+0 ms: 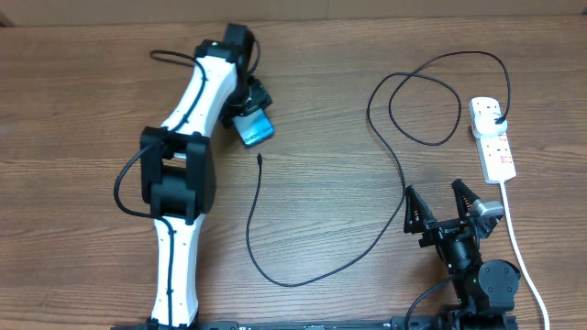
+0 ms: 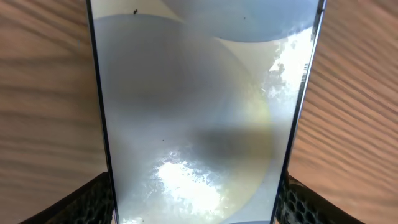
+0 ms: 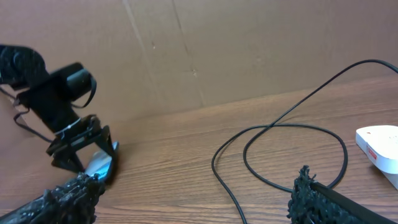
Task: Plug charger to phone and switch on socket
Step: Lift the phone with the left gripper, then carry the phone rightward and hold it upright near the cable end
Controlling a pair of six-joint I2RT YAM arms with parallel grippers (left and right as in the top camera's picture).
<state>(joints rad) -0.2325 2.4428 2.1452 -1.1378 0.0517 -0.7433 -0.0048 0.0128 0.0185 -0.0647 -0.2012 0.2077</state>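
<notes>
Left claw (image 2: 196,202) clamps the glossy flat phone (image 2: 193,93) by its dark edges, ends cropped. Right claw (image 1: 434,191) gapes wide, empty, over the grained wooden table (image 1: 83,101); thin black charger (image 1: 293,285) loops.

A robot test bench in a laboratory is suggested. A wood-grain table (image 1: 348,183) is closed at 12 o'clock by a plain brown cardboard wall (image 3: 249,50). A white left arm (image 1: 174,247) is mounted at 7 o'clock and a black right arm (image 1: 477,275) at 5 o'clock.
</notes>
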